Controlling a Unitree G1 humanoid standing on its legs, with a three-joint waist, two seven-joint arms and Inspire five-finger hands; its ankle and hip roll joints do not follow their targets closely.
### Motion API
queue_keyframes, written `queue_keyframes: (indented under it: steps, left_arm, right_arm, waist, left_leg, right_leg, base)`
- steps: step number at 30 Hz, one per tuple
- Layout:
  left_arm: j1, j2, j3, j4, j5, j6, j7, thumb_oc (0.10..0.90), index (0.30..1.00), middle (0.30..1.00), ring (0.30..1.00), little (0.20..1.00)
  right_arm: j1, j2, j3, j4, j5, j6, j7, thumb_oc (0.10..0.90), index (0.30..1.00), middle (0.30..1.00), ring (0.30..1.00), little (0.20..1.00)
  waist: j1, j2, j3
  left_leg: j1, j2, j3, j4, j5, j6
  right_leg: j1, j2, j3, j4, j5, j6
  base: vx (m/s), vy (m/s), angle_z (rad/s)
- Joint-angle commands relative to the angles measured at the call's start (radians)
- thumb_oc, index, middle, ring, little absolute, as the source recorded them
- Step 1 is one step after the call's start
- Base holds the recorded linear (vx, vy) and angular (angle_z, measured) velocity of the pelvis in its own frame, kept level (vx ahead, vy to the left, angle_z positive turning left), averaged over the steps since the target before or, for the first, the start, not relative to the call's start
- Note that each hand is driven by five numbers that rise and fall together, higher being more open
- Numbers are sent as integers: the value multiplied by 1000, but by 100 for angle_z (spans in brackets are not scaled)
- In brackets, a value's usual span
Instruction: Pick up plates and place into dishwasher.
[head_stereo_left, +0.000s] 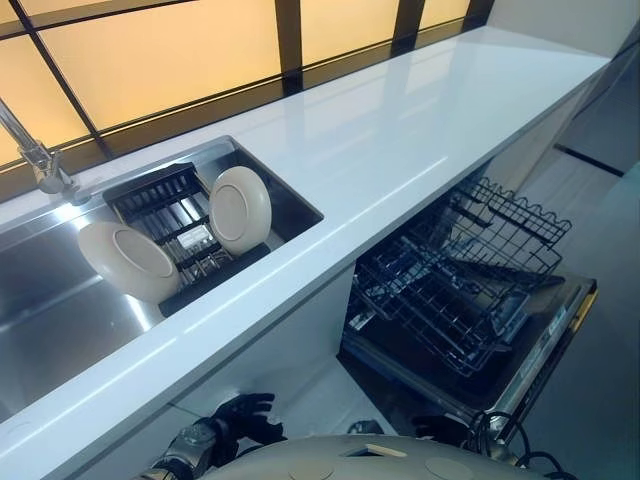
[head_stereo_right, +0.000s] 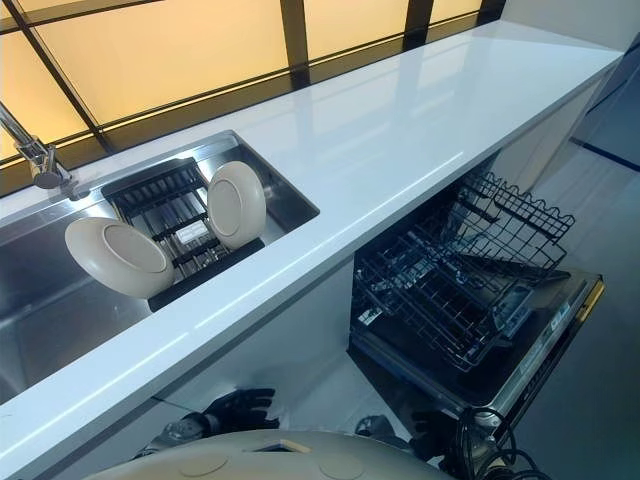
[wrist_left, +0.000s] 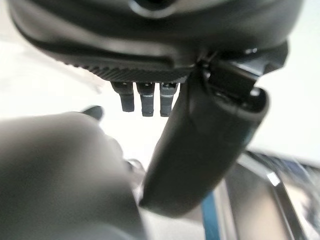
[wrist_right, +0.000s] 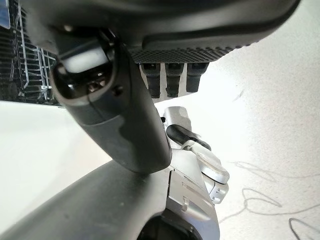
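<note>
- Two plates (head_stereo_left: 240, 208) (head_stereo_left: 128, 260) lean in the sink (head_stereo_left: 60, 310) at 9 o'clock; the counter (head_stereo_left: 400, 140) overhangs the dishwasher rack (head_stereo_left: 460, 270) at 4 o'clock.
- Left hand (head_stereo_left: 245, 415) at 6 o'clock hangs loose, holding nothing; right hand (wrist_right: 170, 80) is likewise relaxed and empty.

At the frame's centre you see a glossy white countertop (head_stereo_left: 400, 130), smooth and mirror-bright. At left, the sink (head_stereo_left: 60, 320) is brushed metal, its faucet (head_stereo_left: 35, 155) polished. Both cream plates (head_stereo_left: 240, 208) look glazed, smooth ceramic. At lower right, the dishwasher rack (head_stereo_left: 460, 270) is dark coated wire.
</note>
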Motion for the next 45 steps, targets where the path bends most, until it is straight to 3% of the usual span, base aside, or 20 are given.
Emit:
queue_keyframes:
  steps: [1, 2, 7, 10, 18, 24, 34, 39, 42, 45]
  left_arm:
    - [-162, 41, -10, -235, -29, -143, -33, 800, 900, 900, 900, 900]
    - [-180, 70, -38, -371, -44, -111, -56, 800, 900, 900, 900, 900]
    - [-246, 126, -91, -735, -89, -75, -191, 800, 900, 900, 900, 900]
    - [-316, 128, -134, -878, -152, -32, -236, 800, 900, 900, 900, 900]
    - [-471, 18, -247, -1022, -384, 128, -265, 800, 900, 900, 900, 900]
    - [-537, -61, -300, -1103, -486, 158, -242, 800, 900, 900, 900, 900]
    - [-602, -123, -239, -1290, -670, 122, -181, 800, 900, 900, 900, 900]
    - [-616, -116, -210, -1333, -544, 34, -170, 800, 900, 900, 900, 900]
    - [-628, -67, -196, -1341, -314, -23, -118, 800, 900, 900, 900, 900]
    - [-649, 9, -165, -1325, -142, -41, -76, 800, 900, 900, 900, 900]
  right_arm:
    - [-81, 48, 49, -87, 23, 0, 48, 800, 900, 900, 900, 900]
    - [-77, 45, 53, -113, 28, 17, 44, 800, 900, 900, 900, 900]
    - [-62, 49, 62, -146, 21, 33, 26, 800, 900, 900, 900, 900]
    - [-59, 61, 73, -136, 13, 20, 14, 800, 900, 900, 900, 900]
    - [-69, 104, 110, -82, 11, -20, -24, 800, 900, 900, 900, 900]
    - [-77, 123, 134, -74, 32, -9, -58, 800, 900, 900, 900, 900]
    - [-66, 120, 148, -39, -12, 6, -74, 800, 900, 900, 900, 900]
    - [-82, 124, 164, -47, 20, -15, -84, 800, 900, 900, 900, 900]
    - [-95, 127, 168, -46, 19, -17, -88, 800, 900, 900, 900, 900]
    - [-103, 122, 161, -24, 0, -21, -80, 800, 900, 900, 900, 900]
  waist:
    - [-7, 3, 30]
    - [-6, 5, 31]
    - [-11, 9, 37]
    - [-23, 10, 35]
    - [-63, 1, 20]
    - [-90, -4, 17]
    - [-100, -7, 20]
    - [-79, -17, 20]
    - [-63, -19, 15]
    - [-47, -16, 9]
  left_leg:
    - [-6, -75, -14, 8, -60, 19]
    - [-9, -75, -17, 6, -59, 19]
    - [-12, -77, -22, 6, -64, 28]
    - [-5, -79, -21, 6, -74, 35]
    - [10, -80, -1, 6, -96, 47]
    - [15, -79, 14, 6, -103, 50]
    - [10, -71, 14, 6, -99, 43]
    - [5, -63, -5, 6, -95, 36]
    - [8, -56, -8, 6, -94, 30]
    - [5, -51, -18, 6, -88, 24]
  right_leg:
    - [-19, -5, -34, 64, -19, 71]
    - [-23, -7, -37, 65, -18, 72]
    - [-30, -12, -44, 71, -18, 78]
    - [-26, -13, -39, 68, -17, 84]
    - [-23, -10, 2, 55, -5, 99]
    - [-18, -5, 38, 33, 7, 104]
    - [-13, 3, 45, 25, 10, 94]
    - [-11, 7, 24, 32, -3, 85]
    - [1, 16, 12, 21, -10, 80]
    - [9, 23, 1, 13, -14, 76]
  base:
    - [-30, 3, 2]
    - [-39, -1, 2]
    - [-16, -2, 1]
    - [5, -8, 1]
    - [38, -51, 1]
    - [-9, -53, -12]
    - [-18, -31, -8]
    - [-58, -68, 5]
    - [-47, -75, 10]
    - [-27, -59, 9]
